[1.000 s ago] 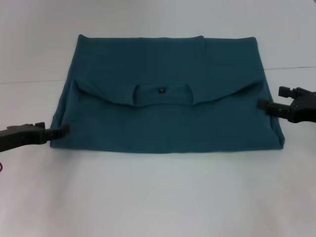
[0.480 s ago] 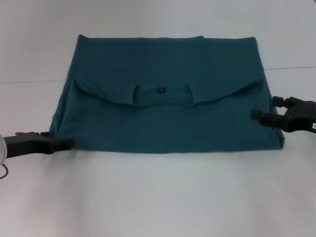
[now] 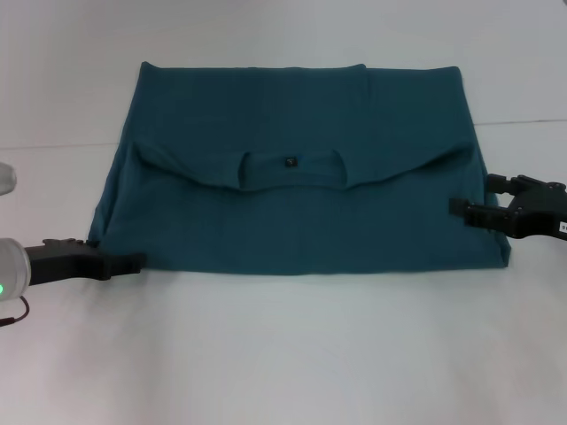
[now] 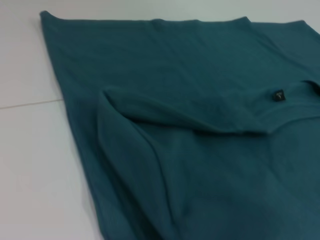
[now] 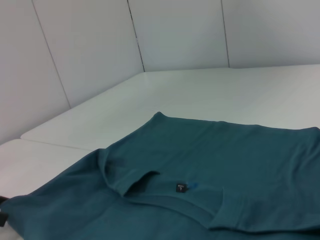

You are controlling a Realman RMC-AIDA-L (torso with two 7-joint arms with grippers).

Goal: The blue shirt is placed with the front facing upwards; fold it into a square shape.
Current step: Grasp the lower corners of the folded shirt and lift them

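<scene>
The blue shirt [image 3: 301, 177] lies on the white table [image 3: 283, 354], folded over on itself into a wide band. Its collar with a small black tag [image 3: 289, 162] faces up at the middle. The left wrist view shows the shirt [image 4: 200, 140] and one folded sleeve edge. The right wrist view shows the shirt [image 5: 210, 175] with the tag [image 5: 180, 188]. My left gripper [image 3: 111, 255] sits low at the shirt's near left corner, open, its tip touching the hem. My right gripper [image 3: 471, 197] is open at the shirt's right edge, one fingertip over the cloth.
The table has a seam line [image 3: 53, 146] running across behind the shirt's middle. Pale wall panels [image 5: 100, 45] stand beyond the table's far edge in the right wrist view.
My left gripper has moved down at the shirt's near left corner. My right gripper has dropped slightly and reached inward over the right edge. The shirt has not moved.
</scene>
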